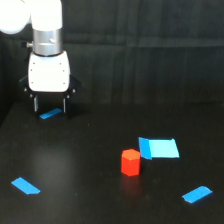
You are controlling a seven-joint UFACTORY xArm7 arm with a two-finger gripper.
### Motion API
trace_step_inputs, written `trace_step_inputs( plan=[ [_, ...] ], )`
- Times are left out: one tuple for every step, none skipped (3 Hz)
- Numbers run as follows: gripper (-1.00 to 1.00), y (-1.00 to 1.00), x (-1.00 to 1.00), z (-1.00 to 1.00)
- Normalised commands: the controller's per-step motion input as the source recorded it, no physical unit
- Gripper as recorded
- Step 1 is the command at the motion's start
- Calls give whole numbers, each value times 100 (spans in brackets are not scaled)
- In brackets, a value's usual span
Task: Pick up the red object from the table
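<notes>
- The gripper is seen with fingers spread apart, nothing between them
- The red object, a small faceted red-orange block, is set upright on the table, well apart from the gripper, toward the exterior view's right

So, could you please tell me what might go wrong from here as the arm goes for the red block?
The hand hangs far toward the exterior view's left of the red object, so a long, accurate traverse is needed. The block is small and faceted; open fingers closing off-centre could nudge or topple it. The large blue rectangle lies right beside it and could confuse targeting.
</notes>
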Motion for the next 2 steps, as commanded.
trace_step_inputs(
  plan=[
    [100,-62,85,5],
    [100,-80,96,-4]
  ],
)
